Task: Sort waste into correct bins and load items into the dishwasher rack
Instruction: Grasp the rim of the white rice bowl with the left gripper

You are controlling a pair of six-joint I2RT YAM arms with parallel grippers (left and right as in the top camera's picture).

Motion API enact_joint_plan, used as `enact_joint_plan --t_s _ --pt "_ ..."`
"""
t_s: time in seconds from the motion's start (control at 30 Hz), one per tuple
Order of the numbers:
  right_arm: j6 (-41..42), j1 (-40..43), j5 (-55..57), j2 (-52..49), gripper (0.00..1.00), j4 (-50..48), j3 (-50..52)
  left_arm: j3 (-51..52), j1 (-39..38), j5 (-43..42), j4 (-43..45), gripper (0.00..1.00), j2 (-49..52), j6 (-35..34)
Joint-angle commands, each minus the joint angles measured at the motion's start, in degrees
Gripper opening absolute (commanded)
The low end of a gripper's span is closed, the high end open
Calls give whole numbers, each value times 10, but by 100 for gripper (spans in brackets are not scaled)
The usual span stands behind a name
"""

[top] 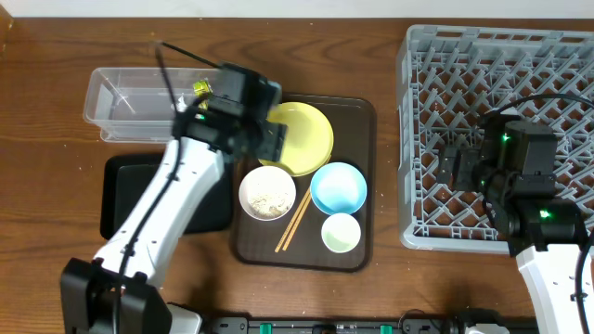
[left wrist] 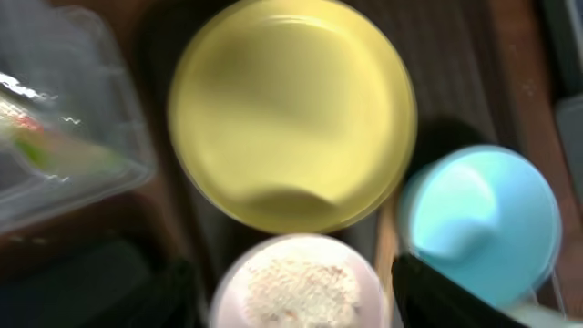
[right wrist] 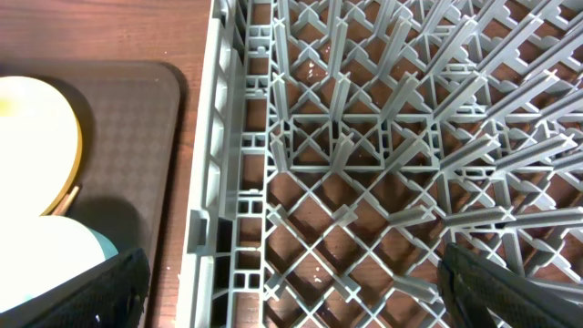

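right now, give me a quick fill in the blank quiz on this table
1. The rice scraps lie in the ___ bowl.
2. The chopsticks lie on the brown ___.
3. The ___ gripper hangs over the dish rack.
Missing words: white; tray; right.

Yellow plate (top: 311, 139), white bowl (top: 244, 193) w/ rice scraps (top: 269, 198), blue bowl (top: 338, 187), green cup (top: 341, 232), chopsticks (top: 294, 223)

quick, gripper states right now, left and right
left gripper: open, holding nothing
right gripper: open, holding nothing
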State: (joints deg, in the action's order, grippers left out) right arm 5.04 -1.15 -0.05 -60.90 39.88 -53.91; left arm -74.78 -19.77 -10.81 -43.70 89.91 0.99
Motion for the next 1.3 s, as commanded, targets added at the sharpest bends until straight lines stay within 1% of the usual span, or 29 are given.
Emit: enact_joint_plan --t_s 0.0,0.17,0.43,0.7,0.87,1.13,1.27 --pt "3 -3 -2 0 99 0 -10 5 -30 -6 -21 70 4 -37" --pt "3 -3 -2 0 99 0 -10 25 -61 -5 -47 70 4 -82" --pt "3 -3 -2 0 99 2 -10 73 -64 -6 -22 70 19 -119" --pt "3 -3 -2 0 99 8 -10 79 -71 -6 -23 69 63 -127" --pt "3 -3 -2 0 99 18 -10 79 -92 -6 -23 64 86 -127" --pt "3 -3 -2 0 99 30 -10 79 -123 -3 -21 64 104 -128" --pt "3 -3 -2 0 99 38 -10 79 -132 -3 -21 60 118 -138"
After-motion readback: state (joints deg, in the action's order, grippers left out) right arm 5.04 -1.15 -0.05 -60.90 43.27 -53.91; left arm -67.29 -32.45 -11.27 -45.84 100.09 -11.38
